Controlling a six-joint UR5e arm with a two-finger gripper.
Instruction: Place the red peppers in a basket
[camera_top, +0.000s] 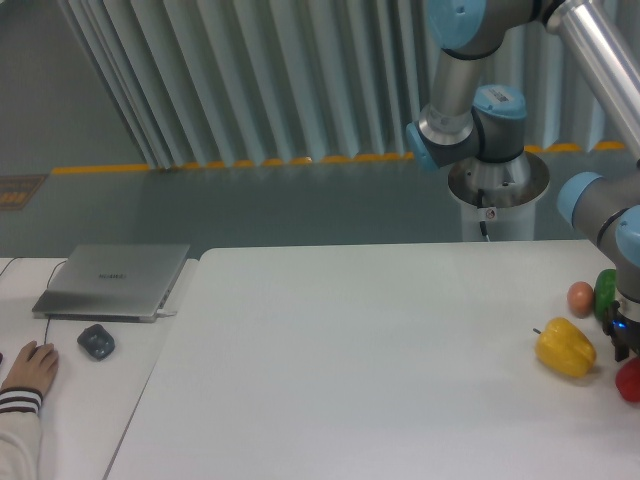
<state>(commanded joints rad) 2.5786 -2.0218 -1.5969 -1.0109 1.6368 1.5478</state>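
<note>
A glossy red pepper (630, 381) lies on the white table (380, 350) at the far right, cut off by the frame edge. My gripper (625, 342) hangs just above it and touches or nearly touches its top. Only the gripper's dark left side with a small blue light shows, so its jaws are out of sight. No basket is in view.
A yellow pepper (566, 347) sits just left of the red one. A brown egg-like object (580, 297) and a green pepper (605, 294) lie behind it. On the left table are a laptop (112, 280), a mouse (96, 342) and a person's hand (30, 368).
</note>
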